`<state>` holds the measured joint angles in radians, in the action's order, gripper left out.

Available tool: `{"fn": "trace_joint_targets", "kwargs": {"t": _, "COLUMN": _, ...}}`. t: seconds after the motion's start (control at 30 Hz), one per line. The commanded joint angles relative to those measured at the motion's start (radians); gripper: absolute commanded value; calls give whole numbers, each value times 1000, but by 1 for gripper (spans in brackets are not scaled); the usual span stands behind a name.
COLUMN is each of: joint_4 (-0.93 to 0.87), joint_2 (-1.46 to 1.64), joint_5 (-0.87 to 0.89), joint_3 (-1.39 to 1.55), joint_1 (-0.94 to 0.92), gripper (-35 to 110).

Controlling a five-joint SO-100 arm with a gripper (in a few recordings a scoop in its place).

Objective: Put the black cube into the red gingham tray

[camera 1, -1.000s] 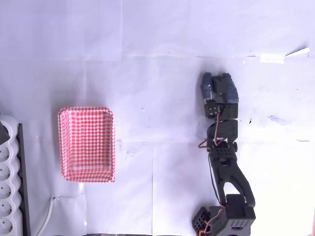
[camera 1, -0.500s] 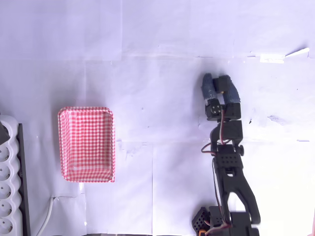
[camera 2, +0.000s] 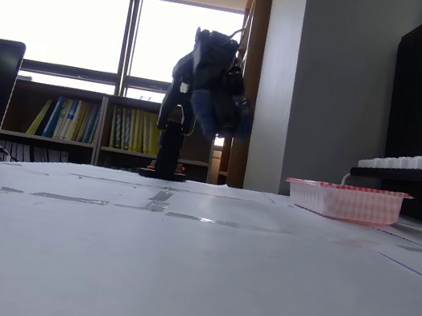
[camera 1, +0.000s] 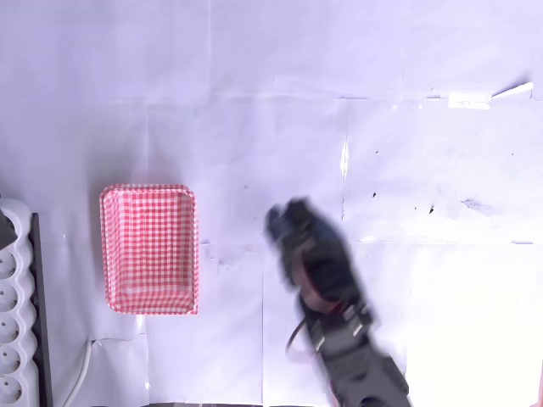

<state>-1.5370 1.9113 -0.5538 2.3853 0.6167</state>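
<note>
The red gingham tray [camera 1: 194, 254] lies at the left of the white table in the overhead view, and at the right [camera 2: 346, 202] in the fixed view. My gripper [camera 1: 284, 222] is a dark motion blur near the table's middle, right of the tray and apart from it. In the fixed view the gripper [camera 2: 229, 124] hangs high above the table. The black cube is hidden inside that blur; the fingers seem closed around it.
A white power strip [camera 1: 13, 305] with its cable [camera 1: 81, 377] lies along the left edge beside the tray. The arm's base [camera 2: 164, 170] stands at the table's far side in the fixed view. Tape seams cross the paper cover.
The arm has swung fast to the left and lifted, from the right half of the table toward the tray. The spot it left is bare, with no cube on it.
</note>
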Motion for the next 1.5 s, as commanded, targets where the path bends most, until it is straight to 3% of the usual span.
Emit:
{"fn": "trace_joint_targets", "kwargs": {"t": 0.0, "joint_4": -64, "joint_2": 14, "joint_5": -95, "joint_3": 314, "joint_1": 183, "gripper": 0}}
{"fn": "trace_joint_targets", "kwargs": {"t": 0.2, "joint_4": 18, "joint_2": 301, "joint_5": -109, "joint_3": 434, "joint_1": 327, "gripper": 0}}
{"fn": "trace_joint_targets", "kwargs": {"t": 0.53, "joint_4": 184, "joint_2": 549, "joint_5": -61, "joint_3": 514, "joint_1": 373, "gripper": 0}}
{"fn": "trace_joint_targets", "kwargs": {"t": 1.0, "joint_4": 120, "joint_2": 758, "joint_5": -52, "joint_3": 980, "joint_1": 400, "gripper": 1}}
{"fn": "trace_joint_targets", "kwargs": {"t": 1.47, "joint_4": 360, "joint_2": 808, "joint_5": 89, "joint_3": 867, "joint_1": 365, "gripper": 1}}
